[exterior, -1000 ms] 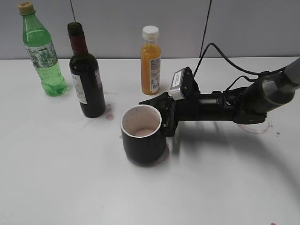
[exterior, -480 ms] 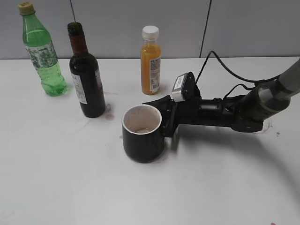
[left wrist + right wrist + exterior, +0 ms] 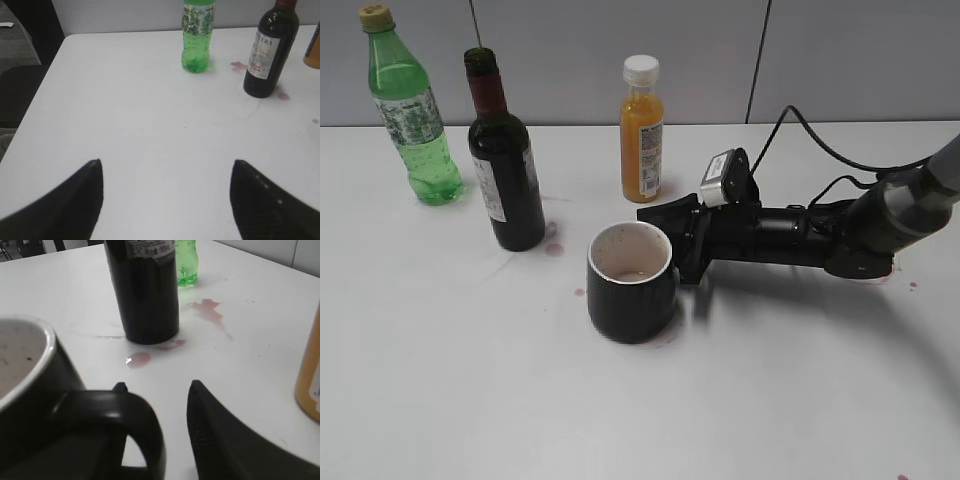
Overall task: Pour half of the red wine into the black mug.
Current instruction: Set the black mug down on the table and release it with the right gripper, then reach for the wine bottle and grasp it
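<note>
Your right claw (image 3: pixel 687 243) lies low over the white desk (image 3: pixel 470 380), jaws apart, straddling the loop handle of the squat black mug (image 3: pixel 632 283); contact unclear. The mug stands upright, right of the dark-green glass wine bottle (image 3: pixel 506 165). Your left claw (image 3: pixel 165 200) hangs wide open, holding nothing.
</note>
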Motion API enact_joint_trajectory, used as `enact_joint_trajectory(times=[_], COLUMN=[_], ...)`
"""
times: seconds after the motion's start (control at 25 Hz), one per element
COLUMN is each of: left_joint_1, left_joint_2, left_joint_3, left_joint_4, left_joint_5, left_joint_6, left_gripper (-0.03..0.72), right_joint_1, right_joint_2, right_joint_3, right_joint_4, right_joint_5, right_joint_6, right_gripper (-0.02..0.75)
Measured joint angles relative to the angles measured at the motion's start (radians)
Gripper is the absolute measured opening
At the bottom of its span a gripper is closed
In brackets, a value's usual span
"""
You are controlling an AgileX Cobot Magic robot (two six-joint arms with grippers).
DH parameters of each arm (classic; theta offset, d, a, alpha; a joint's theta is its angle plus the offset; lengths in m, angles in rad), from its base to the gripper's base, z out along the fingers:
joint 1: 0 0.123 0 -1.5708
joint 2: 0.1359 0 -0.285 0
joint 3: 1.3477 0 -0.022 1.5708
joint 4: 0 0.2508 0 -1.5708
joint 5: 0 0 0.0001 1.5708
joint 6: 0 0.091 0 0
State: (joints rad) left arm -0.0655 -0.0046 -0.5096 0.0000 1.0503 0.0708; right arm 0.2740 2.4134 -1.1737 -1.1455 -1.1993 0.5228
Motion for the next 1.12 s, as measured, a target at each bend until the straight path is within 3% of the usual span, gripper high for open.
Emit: enact_joint_trajectory(times=[0.68, 1.12], left_joint_1=[0.000, 0.000], left_joint_2=[0.000, 0.000], left_joint_3=[0.000, 0.000], left_joint_4=[0.000, 0.000], left_joint_5=[0.000, 0.000], left_joint_6=[0.000, 0.001], left_gripper=[0.590, 0.590], right_joint_1=[-0.177, -0.308], right_joint_2=[-0.096, -0.291], right_joint_3=[-0.004, -0.003], right_joint_4=[-0.354, -0.540], right_joint_5=[-0.010, -0.009], right_joint_6=[0.084, 0.331], right_gripper=[0.316, 0.315])
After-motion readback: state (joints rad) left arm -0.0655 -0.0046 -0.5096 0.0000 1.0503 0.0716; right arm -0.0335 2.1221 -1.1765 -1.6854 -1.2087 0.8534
